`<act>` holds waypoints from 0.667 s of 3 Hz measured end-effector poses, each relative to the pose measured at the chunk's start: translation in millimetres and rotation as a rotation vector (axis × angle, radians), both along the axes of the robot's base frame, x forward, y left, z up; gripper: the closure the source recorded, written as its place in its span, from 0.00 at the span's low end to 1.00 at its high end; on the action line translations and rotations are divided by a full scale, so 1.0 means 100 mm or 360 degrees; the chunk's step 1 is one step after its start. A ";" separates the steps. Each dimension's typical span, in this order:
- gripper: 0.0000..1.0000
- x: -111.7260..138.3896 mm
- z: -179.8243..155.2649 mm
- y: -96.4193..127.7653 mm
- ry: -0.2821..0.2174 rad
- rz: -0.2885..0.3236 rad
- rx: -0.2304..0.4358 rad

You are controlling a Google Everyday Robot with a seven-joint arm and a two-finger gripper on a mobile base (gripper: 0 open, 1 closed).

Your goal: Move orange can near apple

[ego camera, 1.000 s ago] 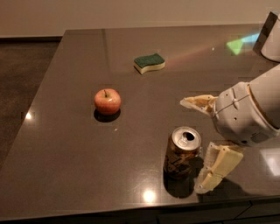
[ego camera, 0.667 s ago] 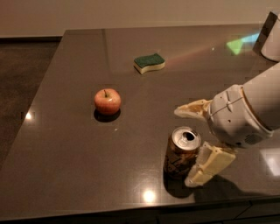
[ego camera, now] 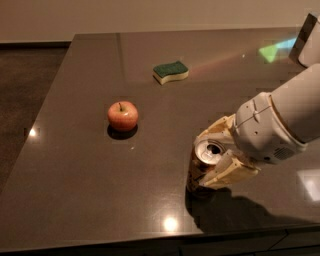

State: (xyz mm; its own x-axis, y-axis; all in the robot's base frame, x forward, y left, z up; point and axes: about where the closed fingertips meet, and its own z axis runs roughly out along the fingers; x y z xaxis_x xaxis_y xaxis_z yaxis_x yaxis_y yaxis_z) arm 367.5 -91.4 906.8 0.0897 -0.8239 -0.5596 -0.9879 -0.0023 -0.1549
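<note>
In the camera view, a dark, glossy table [ego camera: 90, 195] fills most of the scene, with small lamp reflections on its near edge. The orange can [ego camera: 208, 150] stands upright in the near right part of the table, its silver top and pull-tab opening facing up and its shadow falling to the near right.

The gripper [ego camera: 203, 161] reaches in from the right on a thick white arm [ego camera: 280, 120] and is closing around the can. One cream finger [ego camera: 216, 128] is at the far side of the rim. The other finger sits by the near right side of the can, covering part of its wall.

The apple [ego camera: 123, 115] rests to the left of the can and a little farther back, well apart from it, stem up, with a dark shadow just under it. A green-topped yellow sponge [ego camera: 170, 72] lies flat farther back, between the apple and the can in left-right terms, apart from both. A pale wall [ego camera: 150, 15] runs behind the table and dark floor [ego camera: 25, 90] lies to its left.
</note>
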 end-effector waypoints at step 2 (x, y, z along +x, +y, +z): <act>1.00 0.30 0.39 0.35 -0.0059 -0.0046 0.0073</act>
